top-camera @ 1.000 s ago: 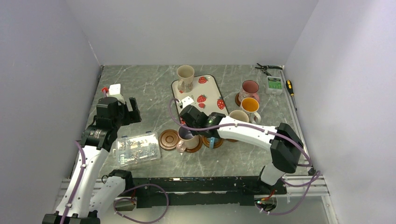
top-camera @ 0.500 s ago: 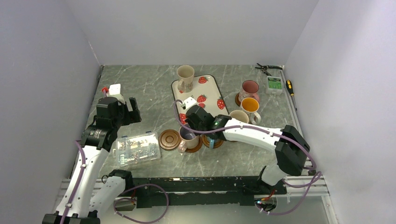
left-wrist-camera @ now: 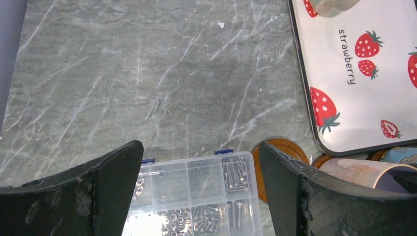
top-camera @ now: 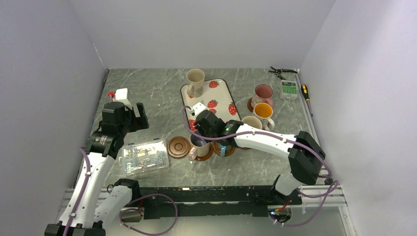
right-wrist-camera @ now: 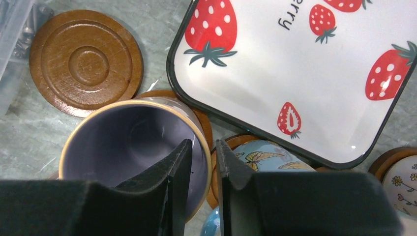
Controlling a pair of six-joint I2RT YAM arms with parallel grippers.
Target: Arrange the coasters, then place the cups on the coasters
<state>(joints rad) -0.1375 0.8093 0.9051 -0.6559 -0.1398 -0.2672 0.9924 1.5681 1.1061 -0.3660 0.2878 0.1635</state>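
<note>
A cup with a purple inside (right-wrist-camera: 133, 142) (top-camera: 198, 146) stands on a coaster (right-wrist-camera: 156, 93). My right gripper (right-wrist-camera: 202, 147) (top-camera: 201, 137) is open a little. It straddles the cup's right rim, one finger inside and one outside. A bare coaster (right-wrist-camera: 86, 61) (top-camera: 178, 147) lies just left of it. To the right, a blue butterfly cup (right-wrist-camera: 268, 157) (top-camera: 223, 148) sits on another coaster. A cream cup (top-camera: 195, 81) stands on the strawberry tray (top-camera: 222, 98). Pink (top-camera: 262, 93), orange-inside (top-camera: 264, 110) and cream (top-camera: 252, 123) cups stand at the right. My left gripper (left-wrist-camera: 199, 152) (top-camera: 139, 115) hangs open above the table.
A clear plastic box of screws (top-camera: 144, 156) (left-wrist-camera: 196, 196) lies under my left gripper, touching the bare coaster. Pliers (top-camera: 282, 72), a small green-labelled box (top-camera: 289, 88) and a screwdriver (top-camera: 305, 91) lie at the back right. A white camera (top-camera: 120, 93) sits on my left arm.
My right gripper shifted slightly right and its jaws parted from the purple-inside cup's rim. The left arm has not moved.
</note>
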